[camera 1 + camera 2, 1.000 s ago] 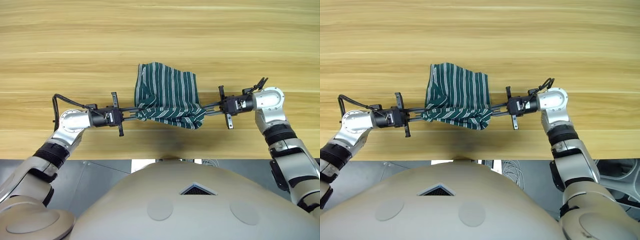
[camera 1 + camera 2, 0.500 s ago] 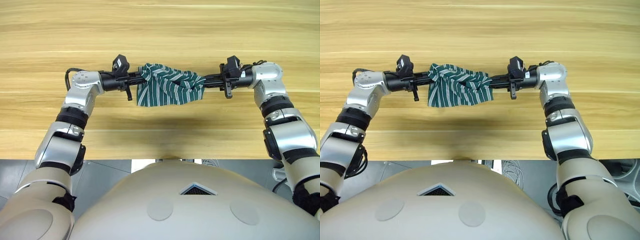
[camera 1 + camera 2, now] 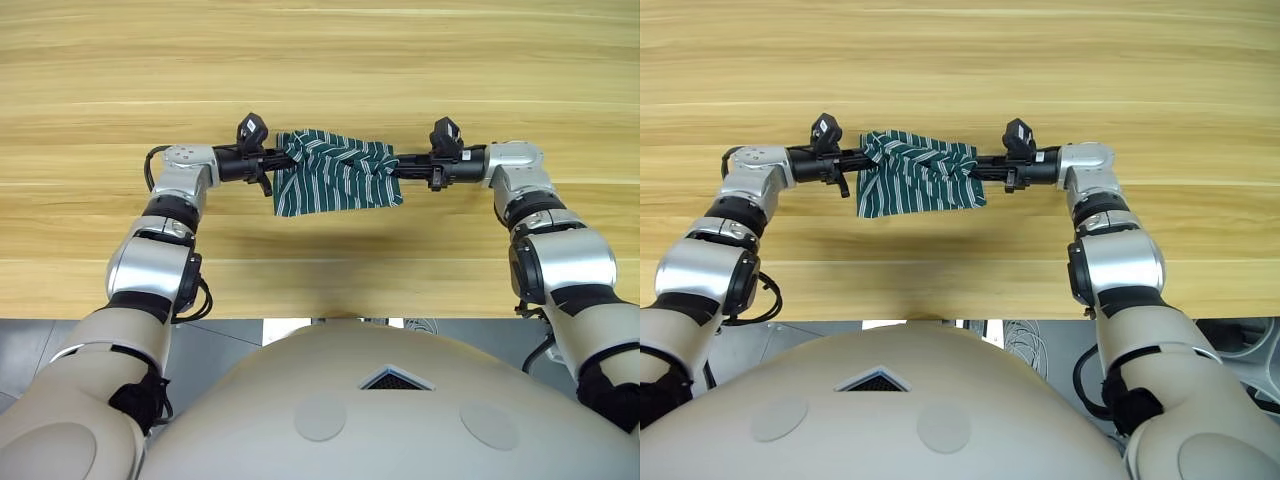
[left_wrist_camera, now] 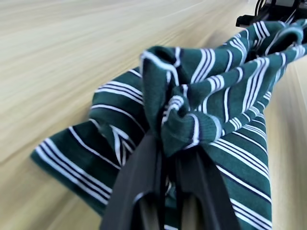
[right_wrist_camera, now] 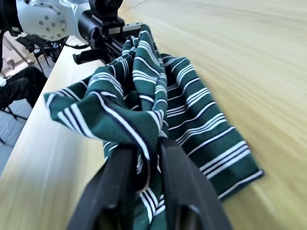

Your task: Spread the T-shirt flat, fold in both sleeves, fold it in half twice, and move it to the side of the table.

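Head view: the striped T-shirt [image 3: 335, 185] lies bunched in the upper middle of the frame, on the wooden desk [image 3: 320, 60]. The left pincer [image 3: 283, 160] is clamped on its left corner and the right pincer [image 3: 392, 162] on its right one.

Left wrist view: the fingers [image 4: 139, 182] pinch a wad of cloth.

Right wrist view: same deal, fingers [image 5: 115, 182] closed on fabric.

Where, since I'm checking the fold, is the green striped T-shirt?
Head views: the green white-striped T-shirt lies bunched between the left gripper and right gripper, on the wooden table.
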Robot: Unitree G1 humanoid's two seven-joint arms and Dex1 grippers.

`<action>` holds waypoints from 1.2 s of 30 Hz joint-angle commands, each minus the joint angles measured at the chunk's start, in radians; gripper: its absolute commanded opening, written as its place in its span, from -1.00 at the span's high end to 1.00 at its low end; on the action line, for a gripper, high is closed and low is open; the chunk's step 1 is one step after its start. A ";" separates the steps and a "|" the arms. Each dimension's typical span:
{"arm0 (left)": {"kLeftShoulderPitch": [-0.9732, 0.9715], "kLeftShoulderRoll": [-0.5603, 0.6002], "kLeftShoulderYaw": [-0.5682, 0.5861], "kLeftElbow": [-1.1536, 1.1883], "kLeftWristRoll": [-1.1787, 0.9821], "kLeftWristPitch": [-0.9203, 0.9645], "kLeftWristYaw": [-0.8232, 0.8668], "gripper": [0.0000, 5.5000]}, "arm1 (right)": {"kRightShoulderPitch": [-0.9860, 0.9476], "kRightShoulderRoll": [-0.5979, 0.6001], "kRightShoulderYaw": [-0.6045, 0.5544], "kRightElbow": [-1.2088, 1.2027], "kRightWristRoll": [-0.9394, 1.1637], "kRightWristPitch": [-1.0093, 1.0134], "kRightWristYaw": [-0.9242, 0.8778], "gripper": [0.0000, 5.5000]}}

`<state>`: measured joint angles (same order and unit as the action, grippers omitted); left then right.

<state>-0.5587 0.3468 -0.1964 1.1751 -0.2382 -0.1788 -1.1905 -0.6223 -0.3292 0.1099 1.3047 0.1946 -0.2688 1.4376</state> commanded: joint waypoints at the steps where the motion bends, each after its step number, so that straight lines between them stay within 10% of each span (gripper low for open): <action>1: -0.015 -0.012 0.035 0.025 0.038 -0.013 -0.011 1.00 | -0.033 0.006 -0.069 0.008 -0.002 0.024 -0.027 0.45; 19: -0.041 -0.030 0.215 0.077 0.071 0.001 0.142 1.00 | -0.060 0.062 -0.107 0.024 -0.215 0.016 -0.613 -0.72; 22: -0.038 -0.021 0.217 0.084 0.095 -0.007 0.169 0.75 | -0.068 0.066 -0.129 0.022 -0.208 0.009 -0.641 -0.93; 36: 0.005 0.019 0.260 0.082 0.129 -0.013 0.143 0.02 | -0.076 0.053 -0.205 0.009 -0.177 -0.048 -0.596 -0.96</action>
<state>-0.5691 0.3254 0.0445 1.2551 -0.1098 -0.1826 -1.0421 -0.6724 -0.2647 -0.0757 1.3237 -0.0001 -0.2940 0.8191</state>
